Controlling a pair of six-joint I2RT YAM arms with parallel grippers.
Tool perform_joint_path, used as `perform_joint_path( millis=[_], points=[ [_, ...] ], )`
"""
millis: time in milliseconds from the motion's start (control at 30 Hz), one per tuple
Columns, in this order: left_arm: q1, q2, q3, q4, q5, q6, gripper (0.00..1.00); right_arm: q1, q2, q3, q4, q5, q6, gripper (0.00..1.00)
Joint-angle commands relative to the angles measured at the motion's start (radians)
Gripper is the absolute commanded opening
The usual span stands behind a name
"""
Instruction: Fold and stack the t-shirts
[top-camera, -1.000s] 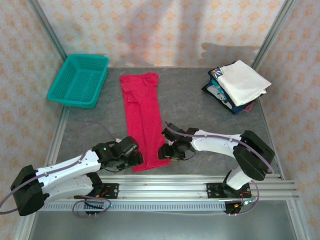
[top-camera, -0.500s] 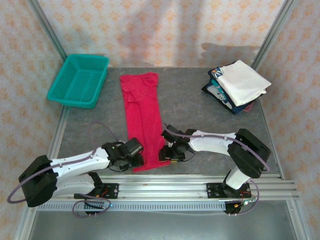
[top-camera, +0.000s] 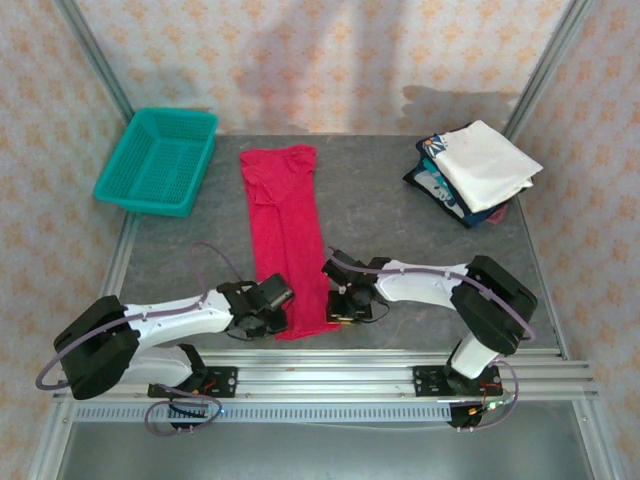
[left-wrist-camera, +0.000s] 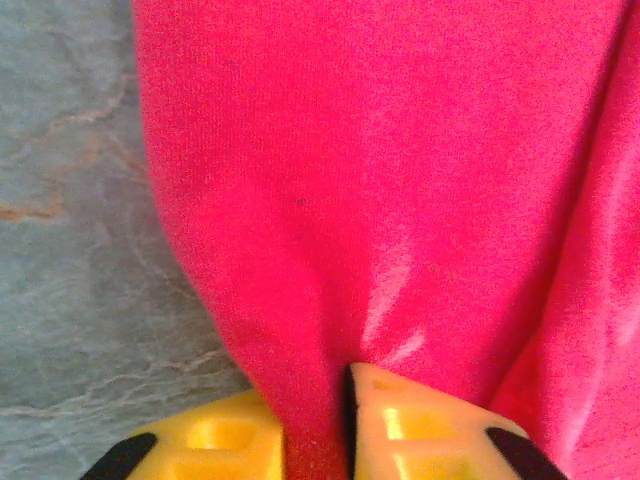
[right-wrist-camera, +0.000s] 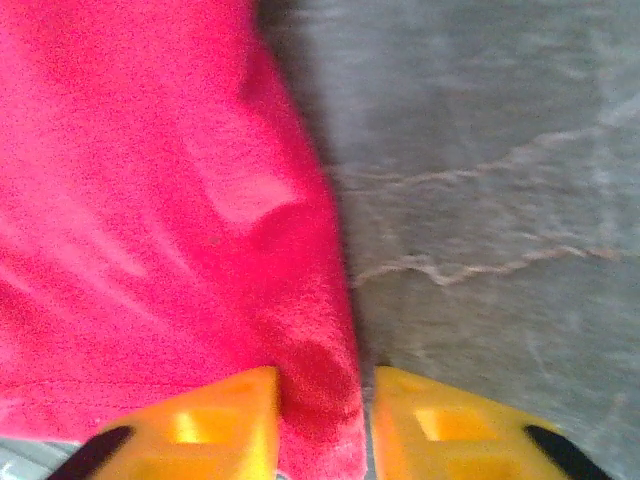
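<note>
**A:** Where's the red t-shirt (top-camera: 285, 235) sitting?

**B:** It's a long strip just right of the teal basket (top-camera: 150, 197), with its near end closer to the arms than the basket is. The left gripper (top-camera: 272, 318) is at that end's left corner and the right gripper (top-camera: 338, 312) is at the right one. Both pairs of yellow fingers (right-wrist-camera: 240, 420) are closing on red cloth. The white t-shirt (top-camera: 487, 163) sits on top of the navy t-shirts (top-camera: 437, 183), way off right of the basket.

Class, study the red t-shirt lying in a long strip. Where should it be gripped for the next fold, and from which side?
Grip the red t-shirt at its two near corners, coming from the near edge of the table. It lies as a narrow strip running away from the arms; the left gripper and right gripper pinch there.
</note>
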Motion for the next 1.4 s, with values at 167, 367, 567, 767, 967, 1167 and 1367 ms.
perform_joint_path(
  millis=[167,367,567,767,967,1167,1367],
  points=[
    [-0.014,-0.115,0.017,-0.088,-0.071,-0.002,0.03,0.024,-0.015,0.019,0.013,-0.008,0.003,0.01],
    [-0.071,-0.169,0.034,-0.170,-0.111,-0.019,0.01,0.050,-0.093,0.004,-0.028,0.002,0.036,0.00],
    [-0.163,-0.244,0.046,-0.235,-0.155,-0.090,0.00,0.100,-0.188,-0.016,-0.088,0.039,0.101,0.00],
    [-0.285,-0.276,0.057,-0.276,-0.207,-0.184,0.00,0.139,-0.286,-0.056,-0.107,0.057,0.182,0.00],
    [-0.305,-0.315,0.128,-0.325,-0.259,-0.202,0.00,0.140,-0.323,-0.023,-0.154,0.077,0.178,0.00],
    [-0.206,-0.365,0.270,-0.395,-0.276,-0.116,0.01,0.088,-0.301,0.130,-0.269,0.127,0.092,0.00],
    [-0.001,-0.368,0.324,-0.415,-0.187,0.022,0.01,-0.043,-0.156,0.374,-0.382,0.113,-0.075,0.00]
  ],
)
